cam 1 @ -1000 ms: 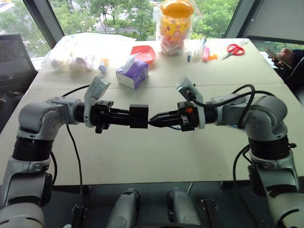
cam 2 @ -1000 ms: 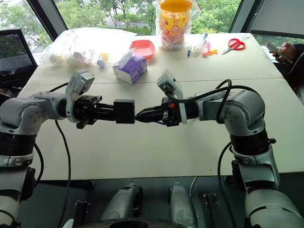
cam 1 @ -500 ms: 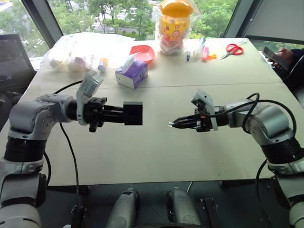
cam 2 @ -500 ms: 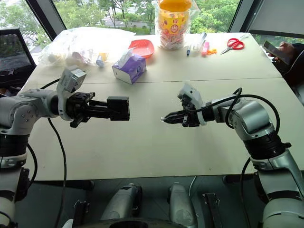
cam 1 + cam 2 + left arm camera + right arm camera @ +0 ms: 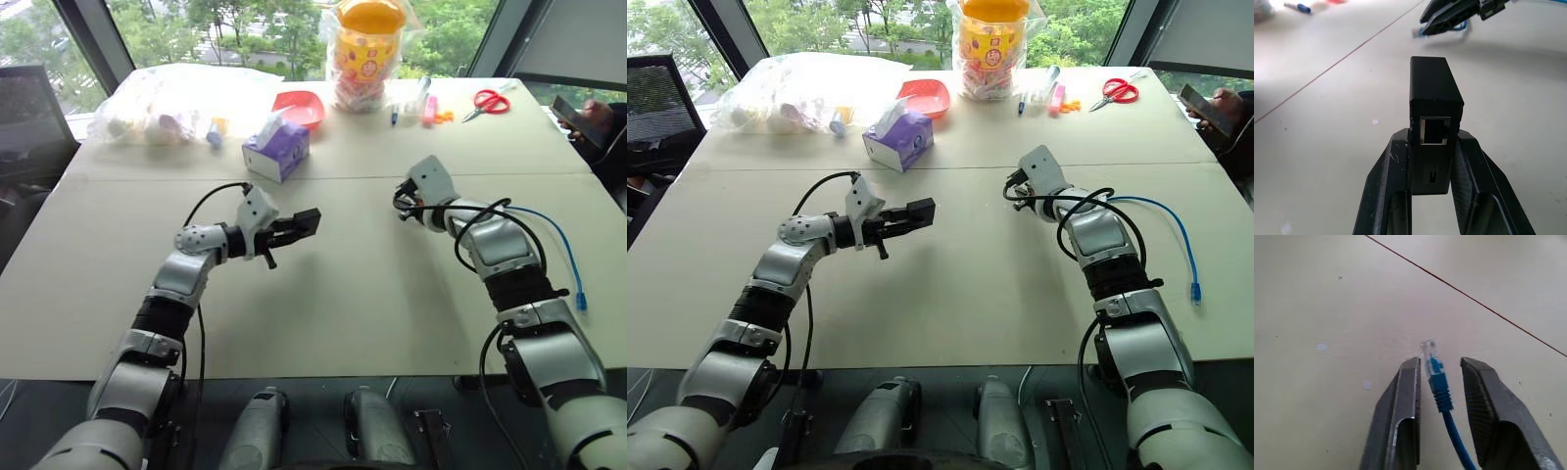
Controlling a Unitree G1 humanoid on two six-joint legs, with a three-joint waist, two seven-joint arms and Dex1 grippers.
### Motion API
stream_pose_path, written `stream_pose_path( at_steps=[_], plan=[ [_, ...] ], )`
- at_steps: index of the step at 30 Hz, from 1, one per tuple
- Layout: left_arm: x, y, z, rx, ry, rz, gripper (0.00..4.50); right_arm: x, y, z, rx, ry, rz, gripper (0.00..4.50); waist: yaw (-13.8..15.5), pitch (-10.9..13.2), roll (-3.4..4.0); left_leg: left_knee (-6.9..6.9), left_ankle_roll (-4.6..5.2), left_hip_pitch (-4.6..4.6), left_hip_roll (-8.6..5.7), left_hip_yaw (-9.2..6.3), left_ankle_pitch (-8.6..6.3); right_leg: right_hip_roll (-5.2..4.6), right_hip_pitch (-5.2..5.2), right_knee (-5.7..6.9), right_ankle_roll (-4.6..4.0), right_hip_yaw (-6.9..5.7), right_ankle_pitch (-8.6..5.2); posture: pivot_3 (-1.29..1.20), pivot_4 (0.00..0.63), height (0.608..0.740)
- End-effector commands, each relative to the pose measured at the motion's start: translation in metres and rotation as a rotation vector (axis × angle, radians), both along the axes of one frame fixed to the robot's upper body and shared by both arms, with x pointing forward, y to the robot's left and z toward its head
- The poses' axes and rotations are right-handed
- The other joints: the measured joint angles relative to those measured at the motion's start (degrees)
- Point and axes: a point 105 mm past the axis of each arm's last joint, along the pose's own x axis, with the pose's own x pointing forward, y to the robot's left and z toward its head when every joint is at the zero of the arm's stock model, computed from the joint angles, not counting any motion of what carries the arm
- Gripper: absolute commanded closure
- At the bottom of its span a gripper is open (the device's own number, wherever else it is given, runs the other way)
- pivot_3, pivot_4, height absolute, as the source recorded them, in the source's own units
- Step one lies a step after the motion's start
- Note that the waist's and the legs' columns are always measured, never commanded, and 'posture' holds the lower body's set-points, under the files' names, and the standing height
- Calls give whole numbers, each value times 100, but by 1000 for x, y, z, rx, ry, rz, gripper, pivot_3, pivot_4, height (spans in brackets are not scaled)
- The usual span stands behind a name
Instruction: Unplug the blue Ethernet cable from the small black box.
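Arms separated; left end effector (image 5: 1432, 161) clamps small black box (image 5: 1434, 105); right end effector (image 5: 1440, 382) parted, blue Ethernet cable (image 5: 1439, 382) loose.

L gripper (image 5: 1432, 161) clamped tight, arm fwd, R gripper (image 5: 1439, 382) fingers parted, arm extended fwd

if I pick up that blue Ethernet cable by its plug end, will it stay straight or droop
Probably droop: the blue Ethernet cable is thin and lies in a loose curve across the table. Likely light too. The clear plug looks small and smooth, so it may slip.
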Motion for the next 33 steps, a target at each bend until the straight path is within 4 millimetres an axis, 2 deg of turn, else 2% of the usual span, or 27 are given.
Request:
stream_pose_path(
  at_steps=[1, 2, 6, 14, 16, 18, 22, 23, 26, 33],
  plan=[
    [6, -7, 11, -50, -63, 20, 4028, -5, 2, 32, 137, -56, -12, 1293, -29, 0, 0, 0, 0, 0, 0, 0, 0, 0, 0, 1, 0, 0, 0, 0, 150, 740],
    [7, -9, 8, -59, -56, 23, 4028, -9, 3, 39, 190, -54, -11, 766, -34, 0, 0, 1, 1, 0, -1, 1, 0, 0, 0, 2, 1, 0, 0, 0, 150, 740],
    [7, -13, -5, -70, -20, 41, 4028, -30, 6, 57, 313, -44, 17, 766, -26, 0, 0, 4, 3, 1, 1, -2, -1, 3, 0, 9, 1, -1, 1, 0, 150, 740],
    [3, -1, -38, -12, 33, 64, 4028, -67, 13, 50, 303, -2, 57, 766, -38, -2, 1, 7, 5, 10, 1, -5, -1, 4, 11, 12, 1, -1, 0, 0, 150, 740],
    [2, 1, -42, -8, 37, 64, 3006, -69, 13, 49, 303, 4, 53, 699, -55, -2, 2, 6, 5, 22, 1, -4, -2, 4, 20, 14, 1, 0, 0, 0, 150, 740],
    [-1, 6, -46, -4, 51, 64, 2248, -73, 13, 49, 309, 14, 54, 699, -50, -3, 3, 4, 5, 34, 1, -4, -2, 8, 31, 13, 1, -1, 0, 0, 150, 740],
    [-8, 18, -49, 3, 86, 50, 254, -87, 15, 49, 316, 52, 94, 699, -58, -5, 5, 4, 5, 40, 8, -10, -2, 11, 41, 12, 1, -2, 0, 0, 150, 740],
    [-11, 21, -50, 11, 106, 37, 58, -91, 16, 48, 309, 65, 112, 699, -59, -5, 5, 3, 6, 40, 8, -10, -2, 11, 41, 12, 1, -2, 0, 0, 150, 740],
    [-23, 31, -47, 24, 152, -3, 58, -109, 16, 43, 280, 114, 176, 699, -67, -5, 6, 2, 6, 42, 10, -10, -2, 12, 44, 11, 1, -2, 0, 0, 150, 740],
    [-43, 56, -25, 18, 191, -22, 58, -141, 7, 35, 211, 185, 269, 699, -52, -5, 6, 4, 10, 45, 13, -14, -5, 11, 54, 4, 0, -3, -2, 0, 150, 740]
  ],
)
